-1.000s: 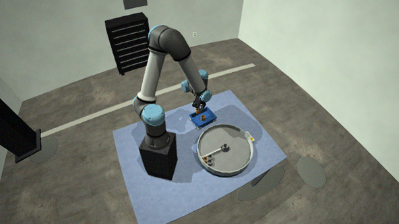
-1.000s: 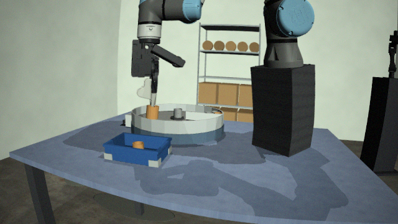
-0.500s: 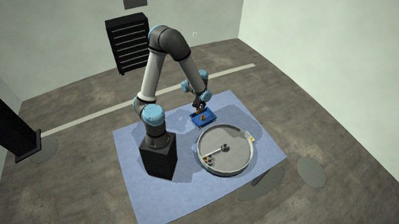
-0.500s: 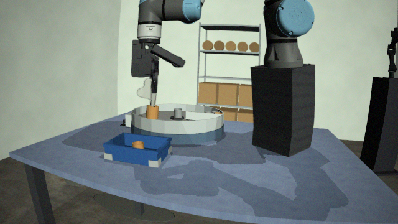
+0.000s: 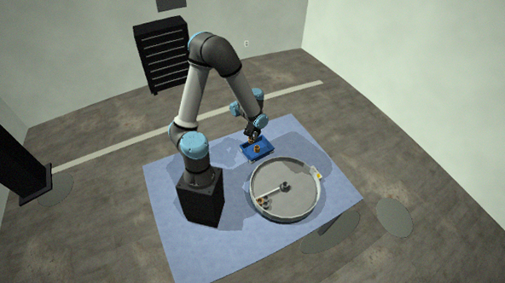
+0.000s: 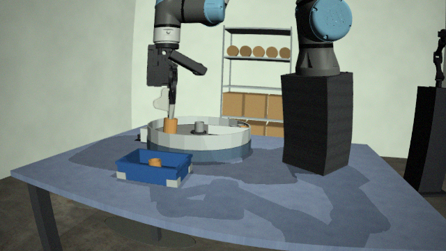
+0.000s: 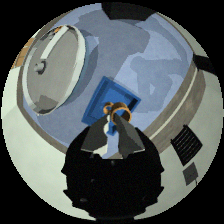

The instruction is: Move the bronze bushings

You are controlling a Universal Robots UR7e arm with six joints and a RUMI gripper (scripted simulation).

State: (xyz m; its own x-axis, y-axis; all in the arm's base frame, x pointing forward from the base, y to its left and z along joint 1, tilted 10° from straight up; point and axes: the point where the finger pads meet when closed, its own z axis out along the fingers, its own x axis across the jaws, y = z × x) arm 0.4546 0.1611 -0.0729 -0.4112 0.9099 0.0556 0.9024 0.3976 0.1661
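My gripper (image 5: 253,136) (image 6: 171,117) (image 7: 111,117) is shut on the wall of an upright bronze bushing (image 5: 251,140) (image 6: 170,126) (image 7: 130,117), which hangs below the fingertips above the blue crate (image 5: 268,147) (image 6: 146,174) (image 7: 117,92). Another bronze bushing (image 5: 256,148) (image 6: 155,162) (image 7: 106,108) is inside the crate. On the turntable (image 5: 290,170) (image 6: 195,145) (image 7: 60,90), a bronze bushing (image 5: 260,201) lies near the rim, against grey steel bushings (image 5: 266,205). The exterior view shows these only partly, behind the rim.
A raised wall rings the turntable, with a centre post (image 5: 285,186) (image 6: 198,126) (image 7: 40,66) and a straight bar (image 5: 270,193) from the post toward the rim. The arm's black pedestal (image 5: 200,205) (image 6: 313,122) stands beside the turntable. The crate sits close to the turntable.
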